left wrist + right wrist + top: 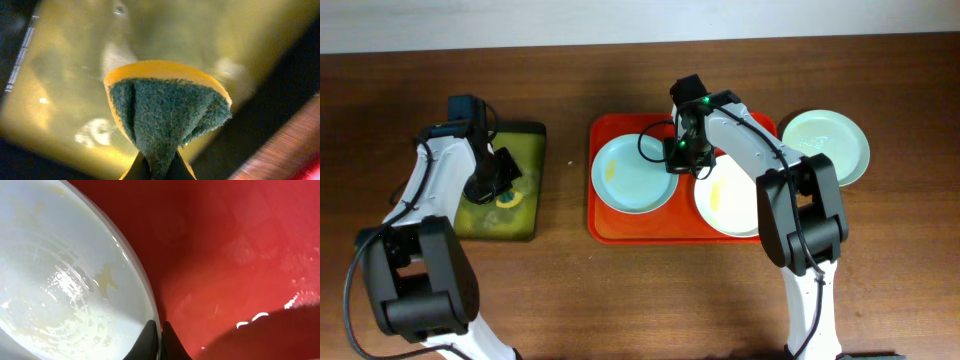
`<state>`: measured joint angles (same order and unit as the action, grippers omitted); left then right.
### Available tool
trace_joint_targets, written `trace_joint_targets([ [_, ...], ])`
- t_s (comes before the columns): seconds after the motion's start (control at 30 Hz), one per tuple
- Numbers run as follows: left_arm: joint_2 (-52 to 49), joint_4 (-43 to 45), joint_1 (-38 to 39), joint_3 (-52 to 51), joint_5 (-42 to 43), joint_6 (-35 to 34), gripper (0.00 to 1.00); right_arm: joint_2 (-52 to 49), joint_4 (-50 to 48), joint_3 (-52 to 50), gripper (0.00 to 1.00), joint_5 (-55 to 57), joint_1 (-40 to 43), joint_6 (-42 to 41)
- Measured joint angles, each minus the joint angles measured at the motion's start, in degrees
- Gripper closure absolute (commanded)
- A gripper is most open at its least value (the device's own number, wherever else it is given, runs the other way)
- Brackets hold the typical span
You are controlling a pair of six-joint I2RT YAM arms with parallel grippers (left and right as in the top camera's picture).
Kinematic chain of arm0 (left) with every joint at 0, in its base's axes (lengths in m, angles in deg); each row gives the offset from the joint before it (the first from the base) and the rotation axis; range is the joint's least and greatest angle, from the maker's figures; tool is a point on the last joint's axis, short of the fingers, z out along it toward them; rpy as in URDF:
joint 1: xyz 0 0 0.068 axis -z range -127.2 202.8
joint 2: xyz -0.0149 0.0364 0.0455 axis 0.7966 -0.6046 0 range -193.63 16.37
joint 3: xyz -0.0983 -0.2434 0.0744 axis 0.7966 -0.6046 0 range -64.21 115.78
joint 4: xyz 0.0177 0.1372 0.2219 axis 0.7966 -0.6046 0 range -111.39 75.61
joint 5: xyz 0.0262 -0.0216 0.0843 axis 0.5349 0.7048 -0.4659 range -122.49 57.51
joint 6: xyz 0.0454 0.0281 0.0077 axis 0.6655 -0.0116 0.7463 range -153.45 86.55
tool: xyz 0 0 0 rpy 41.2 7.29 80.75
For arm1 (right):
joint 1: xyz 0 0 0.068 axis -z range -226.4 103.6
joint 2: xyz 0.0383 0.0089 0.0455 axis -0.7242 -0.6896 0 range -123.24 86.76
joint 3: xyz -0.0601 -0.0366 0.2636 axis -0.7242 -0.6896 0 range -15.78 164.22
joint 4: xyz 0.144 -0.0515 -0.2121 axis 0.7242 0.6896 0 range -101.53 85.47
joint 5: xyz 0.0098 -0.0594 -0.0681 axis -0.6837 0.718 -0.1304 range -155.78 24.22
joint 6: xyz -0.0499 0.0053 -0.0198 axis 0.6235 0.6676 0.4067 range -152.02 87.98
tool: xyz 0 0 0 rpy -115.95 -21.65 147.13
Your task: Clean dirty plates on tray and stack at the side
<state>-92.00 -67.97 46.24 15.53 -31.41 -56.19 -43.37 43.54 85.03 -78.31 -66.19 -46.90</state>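
The red tray (605,225) holds a pale mint-blue plate (630,175) with yellowish smears on the left and a creamy white plate (730,205) on the right. A second mint plate (830,145) lies on the table right of the tray. My right gripper (682,160) is shut on the right rim of the left plate; the right wrist view shows the fingers (160,340) pinching the rim of the smeared plate (65,290) over the tray (235,255). My left gripper (490,180) is shut on a yellow-and-green sponge (165,112) over the black tray.
A smaller black tray (525,225) with yellow-green liquid (65,115) stands at the left. Wooden table (650,300) surrounds both trays. The right arm reaches across the creamy plate.
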Motion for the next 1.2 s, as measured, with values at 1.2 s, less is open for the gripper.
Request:
trace_joint_targets([
  [1.2, -11.9, 22.2, 33.2, 2.8, -0.6, -5.6, 1.00, 0.0, 0.2, -0.7, 0.96, -7.1, 4.5, 8.1],
])
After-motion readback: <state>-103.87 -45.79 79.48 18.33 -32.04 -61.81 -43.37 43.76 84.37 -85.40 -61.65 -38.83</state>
